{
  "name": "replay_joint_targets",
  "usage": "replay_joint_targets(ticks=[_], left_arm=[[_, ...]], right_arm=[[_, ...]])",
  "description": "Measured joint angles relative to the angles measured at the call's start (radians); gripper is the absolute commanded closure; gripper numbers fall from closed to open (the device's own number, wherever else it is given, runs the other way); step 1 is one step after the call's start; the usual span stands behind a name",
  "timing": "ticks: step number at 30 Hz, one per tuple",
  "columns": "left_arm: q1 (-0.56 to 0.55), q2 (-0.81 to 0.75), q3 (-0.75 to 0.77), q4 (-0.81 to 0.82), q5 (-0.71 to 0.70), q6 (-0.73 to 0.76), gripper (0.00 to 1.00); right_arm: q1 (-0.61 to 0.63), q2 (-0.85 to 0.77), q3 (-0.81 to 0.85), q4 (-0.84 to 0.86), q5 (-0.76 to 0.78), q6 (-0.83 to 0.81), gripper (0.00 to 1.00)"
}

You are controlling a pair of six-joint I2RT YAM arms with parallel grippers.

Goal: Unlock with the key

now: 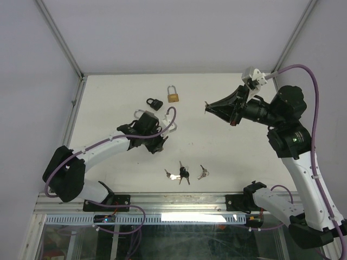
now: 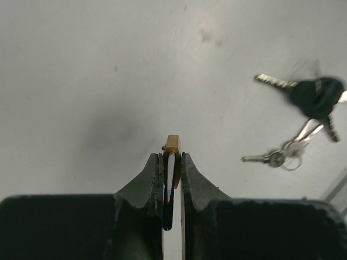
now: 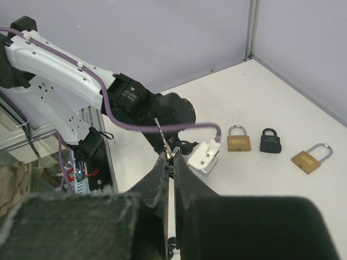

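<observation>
A brass padlock [image 2: 172, 149] stood edge-on at the lower centre of the left wrist view, pinched between the left fingers [image 2: 150, 174] above the tabletop, its shackle showing. A thin silver key [image 3: 160, 134] on a ring jutted up from the closed right fingers [image 3: 158, 176] at the middle of the right wrist view. Loose keys [image 1: 184, 173], some black-headed, lay flat at the lower centre of the top view, with two brass padlocks [image 3: 238, 142] and a black padlock [image 3: 270, 142] lying flat farther up.
</observation>
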Motion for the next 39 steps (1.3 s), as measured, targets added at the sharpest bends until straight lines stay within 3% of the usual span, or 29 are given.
replay_joint_targets(ticks=[6,14,15,18,19,21,28,35,39], left_arm=[[0.000,0.039,-0.130,-0.029,-0.153,0.082,1.00],[0.000,-0.005,-0.225,0.071,-0.155,0.082,0.98],[0.000,-0.008,-0.229,0.077,-0.155,0.082,0.88],[0.000,-0.009,-0.230,0.086,-0.155,0.080,0.32],[0.000,-0.009,-0.231,0.085,-0.153,0.089,0.18],[0.000,-0.011,-0.231,0.085,-0.143,0.090,0.02],[0.000,-0.092,-0.171,0.067,-0.069,0.108,0.01],[0.000,-0.206,0.116,0.087,0.194,0.159,0.01],[0.000,-0.185,0.344,0.120,0.356,0.097,0.22]], right_arm=[[0.000,0.010,0.000,-0.003,0.006,0.002,1.00],[0.000,0.023,0.000,-0.004,0.014,0.005,1.00],[0.000,0.024,0.000,-0.004,0.014,0.006,1.00],[0.000,0.024,0.000,-0.004,0.014,0.008,1.00],[0.000,0.024,0.000,-0.004,0.014,0.008,1.00],[0.000,0.024,0.000,-0.004,0.014,0.008,1.00],[0.000,0.030,0.000,-0.007,0.013,0.007,1.00],[0.005,0.082,0.002,-0.073,0.018,-0.027,1.00],[0.036,0.135,0.004,-0.153,0.052,-0.071,1.00]])
